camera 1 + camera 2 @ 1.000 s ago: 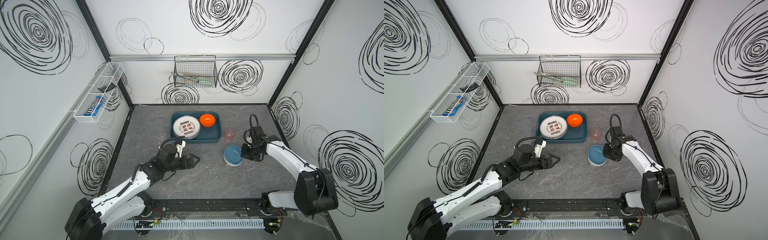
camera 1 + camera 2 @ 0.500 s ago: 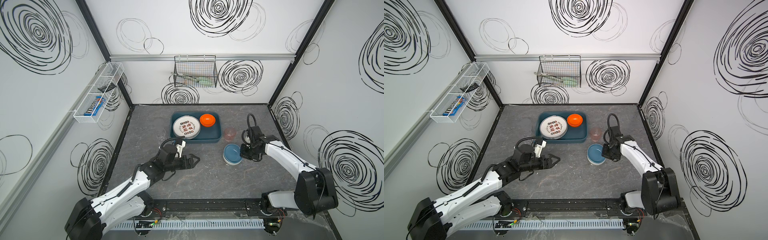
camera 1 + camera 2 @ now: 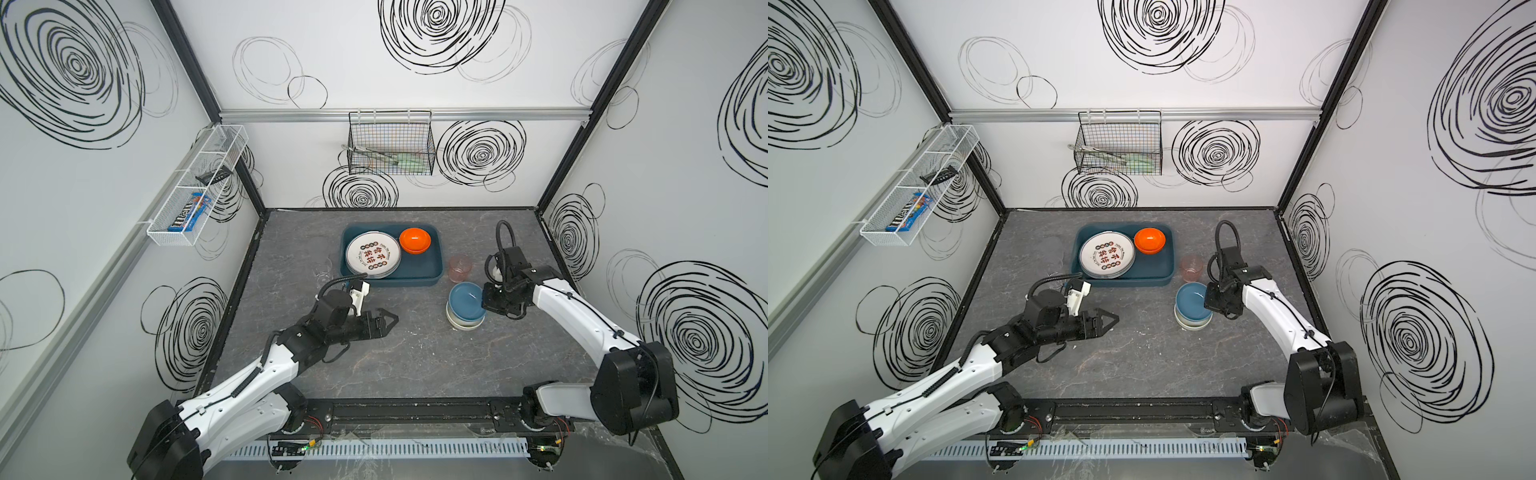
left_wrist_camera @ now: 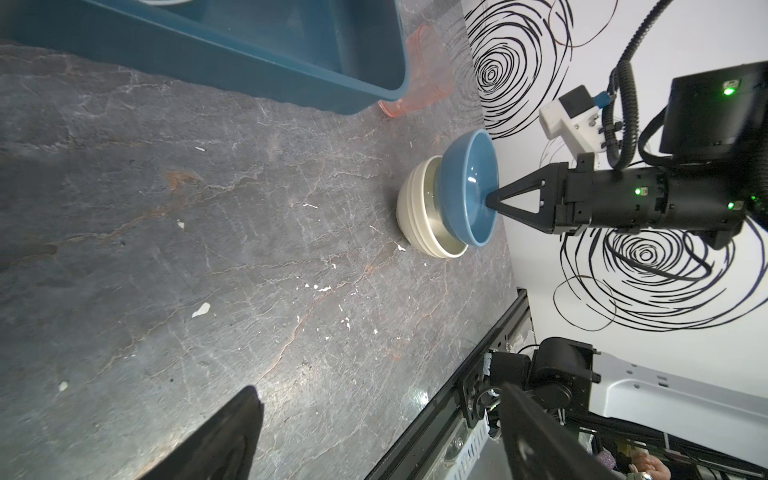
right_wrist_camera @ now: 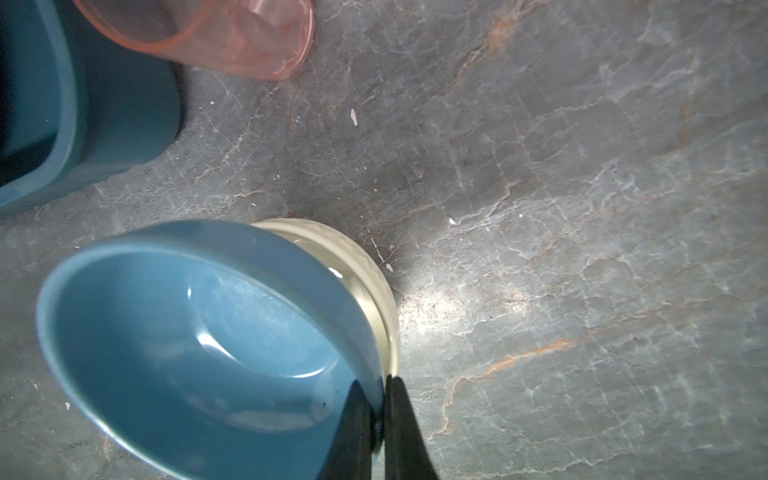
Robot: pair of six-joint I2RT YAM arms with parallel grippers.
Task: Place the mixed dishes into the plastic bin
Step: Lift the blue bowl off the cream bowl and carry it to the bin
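The blue bowl (image 3: 466, 300) is plain, round and glossy, with a light reflection on its inner wall. It sits tilted in a ribbed cream bowl (image 3: 462, 325) on the bench (image 3: 415, 365), near the front right corner of the bin (image 3: 417, 277) but outside it. The right end effector (image 3: 484, 306) is clenched on the blue bowl's rim, at the side toward its own arm. The left end effector (image 3: 391, 320) is released and grasps nothing; it hovers over the bench in front of the bin. The bin is dark teal with rounded corners. It holds a white plate (image 3: 373, 254) with red and black characters at its left side, and an orange bowl (image 3: 414, 240) just beside the plate toward the back. A pink tumbler (image 3: 460, 268) stands upright on the bench, just beside the bin's right wall and behind the two bowls. On the back wall a wire basket (image 3: 390, 145) holds some long utensils. Only the top views show the orange bowl. The left wrist view shows from the side that the gripped edge of the blue bowl (image 4: 469, 187) is raised above the cream bowl (image 4: 415, 208), and that the left fingers stand wide apart. The right wrist view shows one finger inside the rim and one outside.
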